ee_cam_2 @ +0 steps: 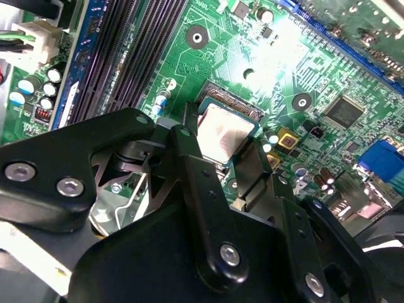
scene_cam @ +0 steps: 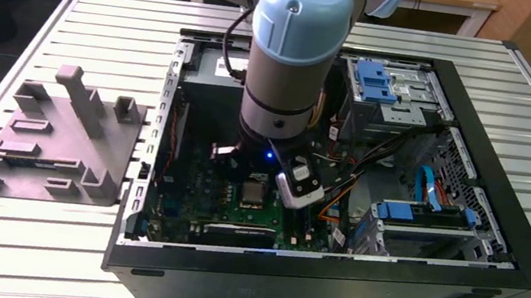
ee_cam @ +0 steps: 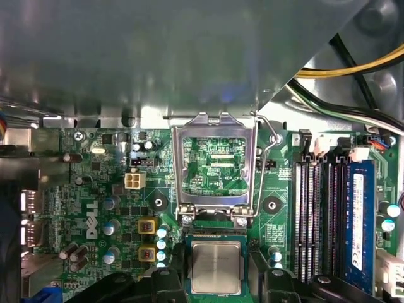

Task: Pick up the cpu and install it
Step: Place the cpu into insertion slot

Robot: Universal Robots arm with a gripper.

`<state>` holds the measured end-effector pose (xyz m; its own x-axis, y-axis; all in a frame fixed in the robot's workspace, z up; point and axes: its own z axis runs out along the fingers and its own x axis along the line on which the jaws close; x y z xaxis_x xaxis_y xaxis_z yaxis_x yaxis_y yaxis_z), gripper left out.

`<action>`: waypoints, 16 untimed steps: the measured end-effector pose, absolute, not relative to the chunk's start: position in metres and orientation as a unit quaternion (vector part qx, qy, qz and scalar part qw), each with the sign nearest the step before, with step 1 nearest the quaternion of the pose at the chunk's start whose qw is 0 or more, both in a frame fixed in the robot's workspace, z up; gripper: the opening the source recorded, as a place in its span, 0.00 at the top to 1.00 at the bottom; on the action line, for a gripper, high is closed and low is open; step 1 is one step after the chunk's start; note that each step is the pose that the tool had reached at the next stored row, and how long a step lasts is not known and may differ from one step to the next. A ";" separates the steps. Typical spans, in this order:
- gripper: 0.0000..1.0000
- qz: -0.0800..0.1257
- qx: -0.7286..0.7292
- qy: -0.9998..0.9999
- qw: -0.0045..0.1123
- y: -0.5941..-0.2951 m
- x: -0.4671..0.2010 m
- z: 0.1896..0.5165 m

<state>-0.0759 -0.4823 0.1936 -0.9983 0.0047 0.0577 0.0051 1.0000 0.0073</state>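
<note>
While cpu [ee_cam: 216,266] hangs over open socket [ee_cam: 216,225], jaws flank it, closed on opposite edges.

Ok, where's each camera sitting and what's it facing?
Exterior view: off the arm, above, looking down into the open case; arm reaches in.
Second wrist view: on the wrist, slanting past the claw at cpu and motherboard.
First wrist view: on the wrist, square to the motherboard and open socket frame.
Shared: both wrist views show the claw and cpu.

We are seeing a robotics lab: a robot arm [scene_cam: 289,52] is hanging inside an open computer case [scene_cam: 308,289] on a slatted surface [scene_cam: 27,241].
</note>
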 end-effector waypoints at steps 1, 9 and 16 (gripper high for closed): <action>0.53 -0.004 -0.002 -1.000 0.029 -0.483 -0.076 0.193; 0.53 -0.004 0.002 -1.000 0.030 -0.484 -0.076 0.190; 0.53 -0.003 0.002 -1.000 0.031 -0.484 -0.076 0.187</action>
